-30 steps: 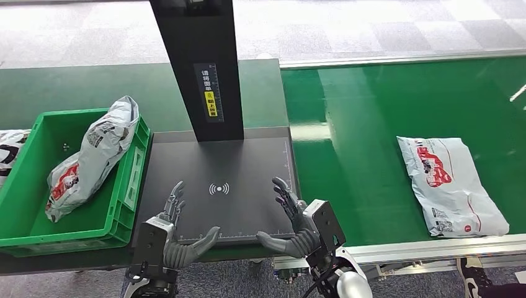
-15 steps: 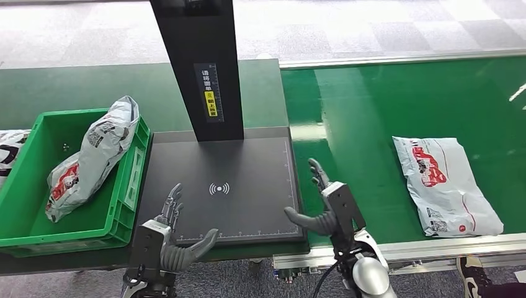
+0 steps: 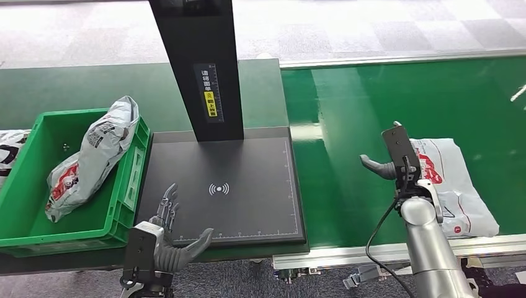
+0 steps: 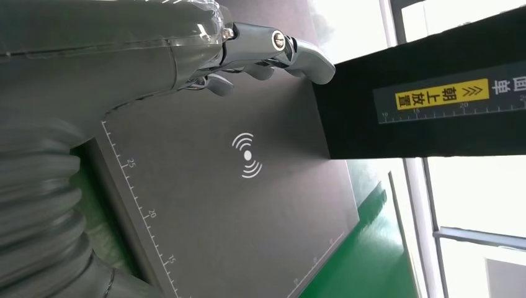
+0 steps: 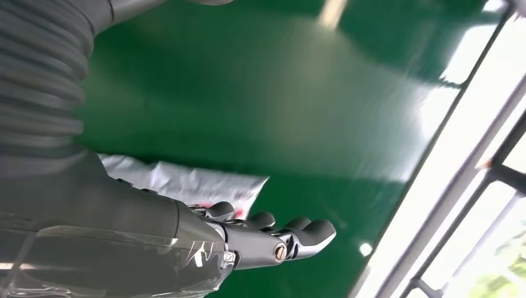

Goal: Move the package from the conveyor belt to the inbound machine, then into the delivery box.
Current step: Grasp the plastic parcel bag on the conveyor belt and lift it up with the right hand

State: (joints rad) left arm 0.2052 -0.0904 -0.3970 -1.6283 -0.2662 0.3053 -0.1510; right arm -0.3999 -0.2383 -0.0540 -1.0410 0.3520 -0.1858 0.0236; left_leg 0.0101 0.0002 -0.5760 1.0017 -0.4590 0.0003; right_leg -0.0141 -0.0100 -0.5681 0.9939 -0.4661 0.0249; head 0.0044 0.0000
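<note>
A white plastic package (image 3: 460,186) with red print lies flat on the green conveyor belt (image 3: 353,112) at the right. My right hand (image 3: 396,154) hovers open at the package's left edge, thumb pointing left; the right wrist view shows its fingers (image 5: 291,234) spread above the package (image 5: 186,182). My left hand (image 3: 165,234) is open and holds nothing, low at the front edge of the inbound machine's black plate (image 3: 248,167); its fingers (image 4: 260,46) reach over the plate (image 4: 248,211). The green delivery box (image 3: 37,231) stands left of the plate.
The machine's black post (image 3: 198,62) rises at the back of the plate. A grey package (image 3: 93,155) leans inside the delivery box. Another package (image 3: 8,152) shows at the far left edge. The belt's metal rail (image 3: 372,251) runs along the front.
My right hand has moved from the plate's front right corner up and right over the belt to the package's left edge. The package has drifted slightly left. My left hand barely moved.
</note>
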